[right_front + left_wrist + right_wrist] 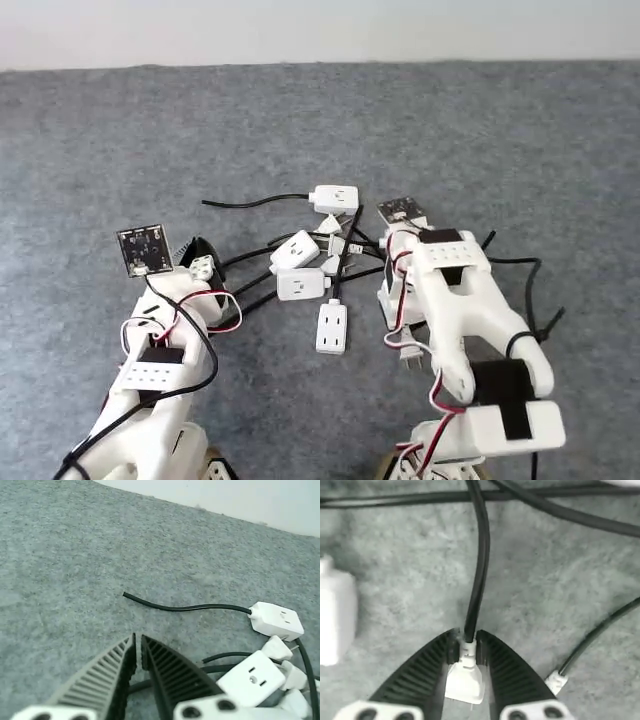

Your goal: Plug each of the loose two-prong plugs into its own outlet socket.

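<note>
A grey carpeted table (520, 150) runs back to a white wall (320, 30) along its far edge. From above, four white outlet sockets (302, 285) lie tangled with black cords (250, 203) about the middle of the table. The left arm (160, 340) and right arm (450, 290) come in from the near edge on either side of them. One socket (332, 328) lies apart from the rest, nearest the near edge and just beside the right arm.

In the left wrist view, the left gripper (137, 642) hangs over a black cord on the carpet, its jaws drawn almost together with nothing between them. Two of the sockets and three loose plugs (277, 649) lie close by.

In the right wrist view, the right gripper (466, 640) is clenched on a white plug (465, 677), its cord running away across the carpet. Another socket block (335, 615) lies near it.

The step in hand looks to be carrying this plug to a free socket. To do it well, the grip should stay on the plug's body, not its cord. The prongs should be squared to the slots before pushing. The sockets look light and likely to slide, so the idle left gripper could brace one.
</note>
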